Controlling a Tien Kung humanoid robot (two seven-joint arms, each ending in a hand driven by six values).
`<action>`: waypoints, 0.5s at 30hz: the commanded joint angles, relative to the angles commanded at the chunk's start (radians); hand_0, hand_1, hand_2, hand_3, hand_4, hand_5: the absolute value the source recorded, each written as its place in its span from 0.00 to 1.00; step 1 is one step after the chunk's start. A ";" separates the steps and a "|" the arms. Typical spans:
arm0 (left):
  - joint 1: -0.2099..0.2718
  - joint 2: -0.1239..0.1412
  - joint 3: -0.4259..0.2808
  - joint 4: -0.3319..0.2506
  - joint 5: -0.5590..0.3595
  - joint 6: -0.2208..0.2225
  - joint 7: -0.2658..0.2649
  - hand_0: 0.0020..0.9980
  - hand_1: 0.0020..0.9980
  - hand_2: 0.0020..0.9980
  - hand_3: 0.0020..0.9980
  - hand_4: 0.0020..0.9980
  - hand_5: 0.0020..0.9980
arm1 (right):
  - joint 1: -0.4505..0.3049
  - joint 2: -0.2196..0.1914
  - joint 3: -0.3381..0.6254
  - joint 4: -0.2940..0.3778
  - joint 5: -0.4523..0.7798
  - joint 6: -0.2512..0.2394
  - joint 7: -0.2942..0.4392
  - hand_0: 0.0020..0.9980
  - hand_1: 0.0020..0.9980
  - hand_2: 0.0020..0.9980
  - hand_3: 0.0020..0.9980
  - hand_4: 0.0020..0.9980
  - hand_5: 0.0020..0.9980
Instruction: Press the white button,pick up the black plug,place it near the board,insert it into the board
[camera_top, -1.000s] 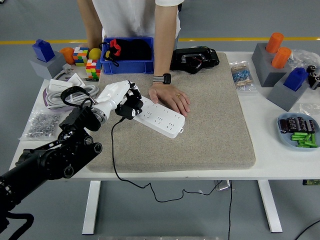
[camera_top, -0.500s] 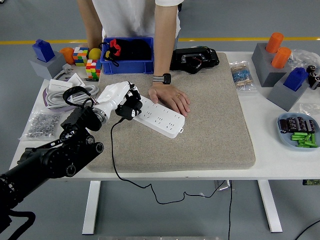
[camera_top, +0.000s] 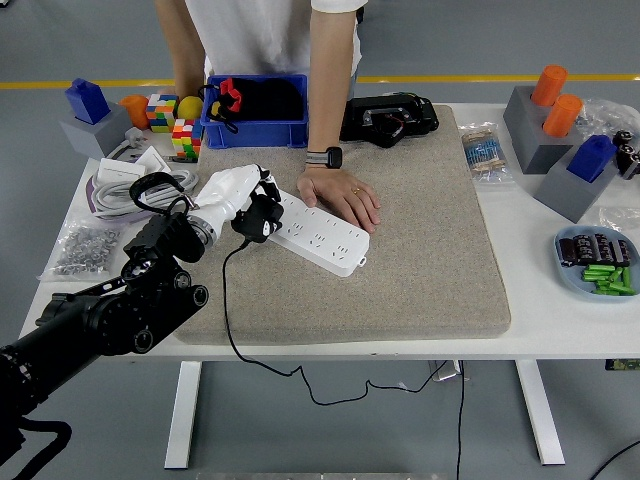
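A white power strip (camera_top: 320, 235) lies slantwise on the grey mat (camera_top: 420, 260). My left hand (camera_top: 240, 200), white with black fingertips, is shut on the black plug (camera_top: 253, 221) and holds it at the strip's left end, touching or just above it. The plug's black cord (camera_top: 226, 300) hangs down over the table's front edge. A person's hand (camera_top: 341, 197) rests flat on the strip's far side and steadies it. I cannot pick out the white button. My right arm is out of view.
A blue bin (camera_top: 253, 110) and a black device (camera_top: 388, 118) stand behind the mat. Colour cubes (camera_top: 172, 125), coiled cable (camera_top: 130, 185) and a bag of screws (camera_top: 85, 248) lie at left. Grey blocks with orange and blue pieces (camera_top: 560, 135) and a dish of parts (camera_top: 598, 262) sit at right.
My left hand with the plug has barely moved at the strip's left end. The person's hand has stayed put.
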 joint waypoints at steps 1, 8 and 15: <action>-0.001 0.000 0.001 0.000 0.000 0.000 0.000 0.10 0.19 0.29 0.46 0.54 0.00 | 0.000 0.000 0.000 0.000 0.000 0.000 0.000 0.60 0.50 0.51 0.53 0.65 0.33; -0.003 -0.001 0.003 -0.001 0.000 -0.003 0.000 0.10 0.19 0.29 0.46 0.54 0.00 | 0.001 0.000 0.000 0.001 0.000 0.000 0.001 0.60 0.50 0.51 0.53 0.65 0.33; -0.002 -0.001 0.005 -0.003 -0.010 -0.011 -0.004 0.11 0.21 0.30 0.48 0.56 0.00 | 0.001 0.000 0.001 0.000 0.000 0.000 0.000 0.60 0.50 0.51 0.53 0.65 0.33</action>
